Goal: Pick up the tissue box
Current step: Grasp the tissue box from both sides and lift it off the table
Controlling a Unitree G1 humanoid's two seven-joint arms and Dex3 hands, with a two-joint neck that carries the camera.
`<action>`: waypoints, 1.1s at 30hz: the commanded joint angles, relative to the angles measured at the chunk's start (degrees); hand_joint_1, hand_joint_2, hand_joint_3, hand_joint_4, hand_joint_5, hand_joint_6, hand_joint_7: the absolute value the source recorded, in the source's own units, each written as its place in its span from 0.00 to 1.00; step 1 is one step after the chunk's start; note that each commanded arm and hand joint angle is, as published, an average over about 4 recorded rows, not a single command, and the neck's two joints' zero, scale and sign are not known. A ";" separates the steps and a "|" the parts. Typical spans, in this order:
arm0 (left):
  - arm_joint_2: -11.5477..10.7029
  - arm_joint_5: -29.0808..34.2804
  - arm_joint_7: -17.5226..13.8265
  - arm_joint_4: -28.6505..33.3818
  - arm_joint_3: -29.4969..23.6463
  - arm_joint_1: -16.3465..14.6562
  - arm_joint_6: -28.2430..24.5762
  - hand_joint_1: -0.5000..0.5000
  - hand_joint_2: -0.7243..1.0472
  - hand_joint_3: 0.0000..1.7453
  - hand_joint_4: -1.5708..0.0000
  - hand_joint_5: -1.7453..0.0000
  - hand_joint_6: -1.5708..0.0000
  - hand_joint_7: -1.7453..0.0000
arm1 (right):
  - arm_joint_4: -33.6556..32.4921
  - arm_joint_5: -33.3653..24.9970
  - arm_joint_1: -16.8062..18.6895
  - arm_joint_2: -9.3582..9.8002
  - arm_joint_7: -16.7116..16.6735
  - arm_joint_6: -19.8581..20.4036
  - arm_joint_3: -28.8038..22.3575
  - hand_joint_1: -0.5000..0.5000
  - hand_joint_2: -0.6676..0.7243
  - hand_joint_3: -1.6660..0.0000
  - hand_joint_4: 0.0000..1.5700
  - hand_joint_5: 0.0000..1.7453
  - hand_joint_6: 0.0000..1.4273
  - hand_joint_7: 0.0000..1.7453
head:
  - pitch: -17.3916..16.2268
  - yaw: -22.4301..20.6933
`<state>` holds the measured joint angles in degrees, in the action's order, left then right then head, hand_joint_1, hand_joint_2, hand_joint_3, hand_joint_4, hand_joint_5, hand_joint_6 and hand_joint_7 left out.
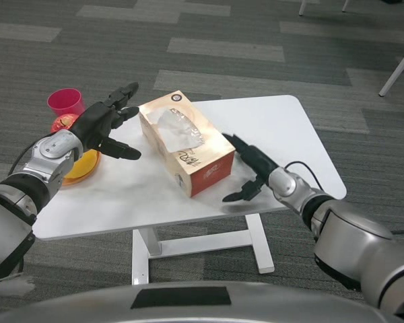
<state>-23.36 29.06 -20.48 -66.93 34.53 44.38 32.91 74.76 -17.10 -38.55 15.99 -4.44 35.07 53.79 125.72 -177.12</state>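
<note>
**Both hands flank the tissue box, nothing gripped yet**

You have the tissue box [186, 152] lying diagonally across the middle of the white surface [283, 128], its opening up and tissue showing. Your left hand [106, 128] hovers just beside the box's far-left end, fingers spread wide and holding nothing. Your right hand [251, 171] sits just off the near-right end, also spread and empty; whether a fingertip grazes the box you cannot tell from this view.

The main risk is an uneven squeeze. If one hand arrives first, it will likely push the light box across the smooth surface or spin it instead of clamping it. Pressing too hard may crush the cardboard sides. Watch your left elbow side too: the pink cup [66, 102] and the orange plate [81, 168] stand close behind that hand, and a wide sweep could knock them.
</note>
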 commanded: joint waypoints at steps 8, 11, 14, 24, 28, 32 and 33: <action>-0.27 0.38 -0.09 0.31 -0.01 -1.00 0.31 1.00 0.80 0.04 1.00 0.76 1.00 1.00 | -6.21 0.11 4.21 1.96 2.27 -0.11 -0.07 0.04 0.36 0.76 0.15 0.31 0.00 0.08 | -0.59 -0.61; -0.29 0.43 -0.09 0.31 -0.03 -1.18 0.31 1.00 0.80 0.03 1.00 0.76 1.00 1.00 | -9.15 0.04 5.46 2.91 2.73 0.00 -0.44 0.04 0.36 0.76 0.16 0.36 0.00 0.08 | -0.60 -0.94; -0.29 0.47 -0.11 0.38 -0.17 -1.40 0.31 1.00 0.80 0.05 1.00 0.76 1.00 1.00 | -11.94 0.04 6.34 3.63 2.95 0.02 -0.71 0.04 0.36 0.80 0.17 0.39 0.00 0.08 | -0.56 -1.59; -0.29 0.62 -0.28 0.75 -1.18 -2.54 0.31 1.00 0.80 0.05 1.00 0.76 1.00 1.00 | -20.65 0.04 9.20 6.36 3.04 0.24 -0.91 0.08 0.41 0.86 0.18 0.39 0.00 0.08 | -0.27 -3.05; -0.29 0.62 -0.35 1.04 -1.57 -3.02 0.31 1.00 0.80 0.03 1.00 0.76 1.00 1.00 | -22.97 0.04 10.23 7.26 3.04 0.31 -1.48 0.08 0.41 0.87 0.18 0.39 0.00 0.08 | -0.27 -3.41; -0.29 0.62 -0.35 1.21 -1.81 -3.22 0.31 1.00 0.80 0.03 1.00 0.76 1.00 1.00 | -23.44 0.04 10.91 7.19 2.93 0.62 -3.50 0.08 0.41 0.90 0.18 0.39 0.00 0.08 | 0.19 -4.05; -0.29 0.65 -0.35 1.23 -1.84 -3.24 0.31 1.00 0.80 0.03 1.00 0.76 1.00 1.00 | -23.30 0.04 11.00 6.99 2.82 0.70 -4.22 0.08 0.42 0.90 0.18 0.39 0.00 0.08 | 0.43 -4.23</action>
<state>-23.36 29.39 -20.64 -66.05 33.31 41.91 33.09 51.55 -17.08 -28.10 22.79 -1.53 35.22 50.99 125.95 -181.18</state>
